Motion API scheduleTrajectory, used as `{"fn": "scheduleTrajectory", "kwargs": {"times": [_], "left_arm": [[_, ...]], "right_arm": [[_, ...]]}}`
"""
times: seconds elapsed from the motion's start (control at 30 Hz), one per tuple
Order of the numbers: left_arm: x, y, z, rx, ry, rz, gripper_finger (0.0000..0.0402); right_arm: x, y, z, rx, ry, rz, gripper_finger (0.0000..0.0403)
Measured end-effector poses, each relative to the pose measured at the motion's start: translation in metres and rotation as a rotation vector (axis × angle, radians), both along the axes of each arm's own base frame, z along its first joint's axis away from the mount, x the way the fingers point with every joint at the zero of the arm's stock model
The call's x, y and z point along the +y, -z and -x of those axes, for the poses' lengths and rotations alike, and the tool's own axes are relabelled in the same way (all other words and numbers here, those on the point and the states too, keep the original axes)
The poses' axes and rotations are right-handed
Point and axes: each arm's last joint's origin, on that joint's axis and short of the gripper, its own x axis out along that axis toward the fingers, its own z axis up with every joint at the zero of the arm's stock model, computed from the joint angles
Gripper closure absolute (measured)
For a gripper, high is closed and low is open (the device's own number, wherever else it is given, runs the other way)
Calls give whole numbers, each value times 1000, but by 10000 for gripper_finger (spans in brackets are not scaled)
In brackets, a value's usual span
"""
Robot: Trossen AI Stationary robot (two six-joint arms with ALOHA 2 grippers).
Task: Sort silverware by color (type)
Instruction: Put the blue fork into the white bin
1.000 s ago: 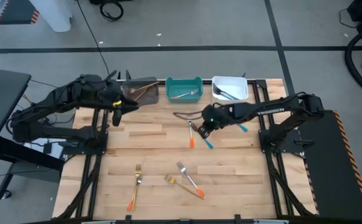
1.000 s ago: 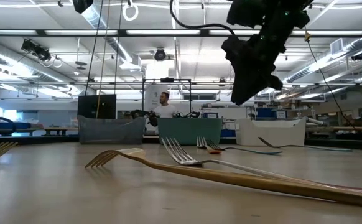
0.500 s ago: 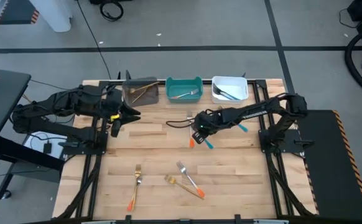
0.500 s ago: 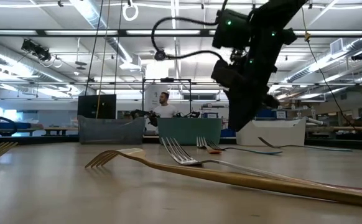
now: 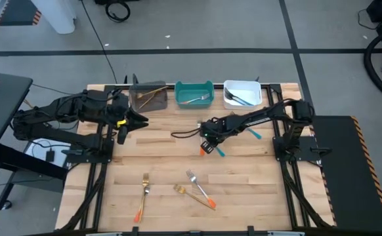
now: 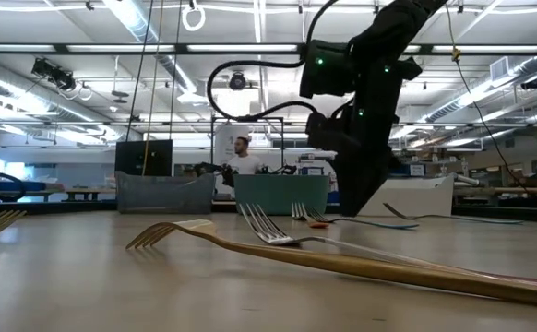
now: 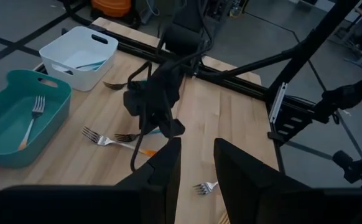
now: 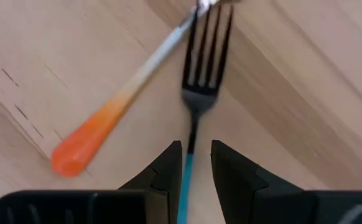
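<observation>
Right gripper (image 5: 207, 143) low over mid-table, just above two forks; fingers parted with a narrow gap, nothing clamped yet. Right wrist view: blue-handled fork (image 8: 196, 99) straight ahead, dark tines pointing away, teal handle running into the gap between the fingers (image 8: 162, 171); whether the pads touch it can't be told. Orange-handled fork (image 8: 106, 118) just beside it, lying diagonal, tine end meeting the blue fork's tines at the far end, handles splayed apart.

Left gripper (image 5: 127, 122) parked at the table's left edge near the grey bin (image 5: 146, 96), fingers apart, empty; left wrist view looks across at the right arm.

Bins in a row along the far edge: grey, teal bin (image 5: 193, 92), white bin (image 5: 242, 92). Gold fork (image 5: 153, 96) in the grey one, one orange-handled fork (image 7: 30, 122) in the teal one, blue-handled forks (image 5: 238, 98) in the white one. Another blue-handled fork (image 5: 254, 134) on the table by the right arm, partly hidden under it.

Near edge of table: orange-handled fork (image 5: 142, 196) with a gold one overlapping near its tines on the left side; to its right, an orange-handled fork (image 5: 201, 190) crossing a gold fork (image 5: 190, 192).

Low view: gold fork (image 6: 342, 263) across the foreground, right arm reaching down behind it; person (image 6: 242, 157) far back in the room.
</observation>
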Motion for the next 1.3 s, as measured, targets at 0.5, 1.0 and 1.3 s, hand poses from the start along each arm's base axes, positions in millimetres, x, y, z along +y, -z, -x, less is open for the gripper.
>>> {"fn": "scheduleTrajectory", "kwargs": {"times": [0.5, 1.0, 1.3], "left_arm": [[1, -1, -1, -12, -20, -9, 296], [2, -1, 0, -13, -83, -7, 296], [9, -2, 1, -5, -285, -128, 296]], "right_arm": [[-1, 21, 1, 123, -14, 43, 344], [-16, -50, 28, -16, -42, 110, 397], [-74, -138, 79, -125, 129, 679, 398]]}}
